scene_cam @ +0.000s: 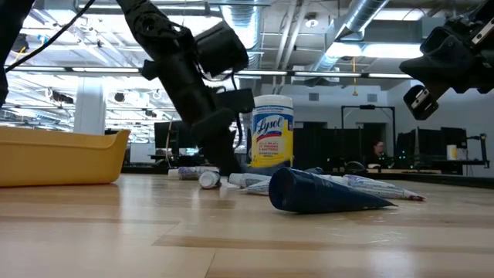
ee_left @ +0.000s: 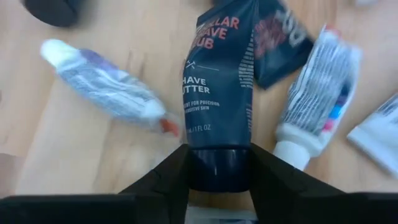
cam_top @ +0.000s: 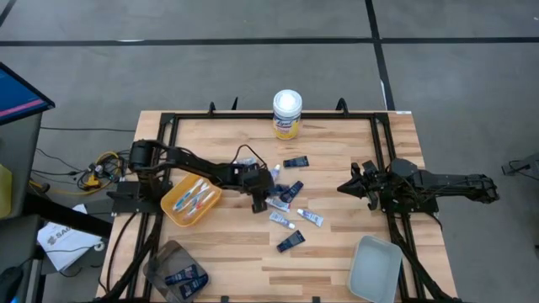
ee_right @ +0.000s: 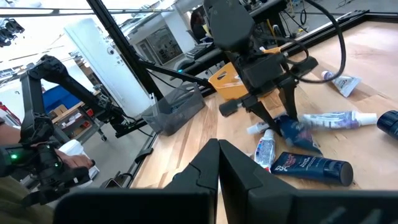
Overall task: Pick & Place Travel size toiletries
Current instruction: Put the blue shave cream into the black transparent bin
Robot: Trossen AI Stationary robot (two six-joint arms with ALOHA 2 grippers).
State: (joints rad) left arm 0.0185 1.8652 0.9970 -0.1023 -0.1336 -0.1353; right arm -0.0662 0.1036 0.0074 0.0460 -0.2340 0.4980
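Observation:
Travel size toiletries lie scattered mid-table: white tubes (cam_top: 310,218) and navy tubes (cam_top: 290,241). One navy tube (ee_left: 217,81) is held just off the wood, with my left gripper (cam_top: 259,202) shut on its cap end. White tubes (ee_left: 112,90) (ee_left: 317,93) lie on either side of it, and another navy tube (ee_left: 277,37) beyond it. A yellow tray (cam_top: 192,200) left of my left gripper holds toothbrushes. My right gripper (cam_top: 352,187) waits shut at the right, above the table, holding nothing. My left gripper pinches the navy tube's black cap (ee_left: 217,168), one finger on each side of it. The fingers (ee_left: 168,180) slant down from the table's left side, and the tube's body stretches away ahead of them. The tube is held just above the table.
A tall yellow canister with a white lid (cam_top: 287,114) stands at the far edge. A clear bin (cam_top: 177,273) with navy tubes sits near left, and a pale tray (cam_top: 376,268) near right. A navy tube (scene_cam: 324,193) lies toward the near edge.

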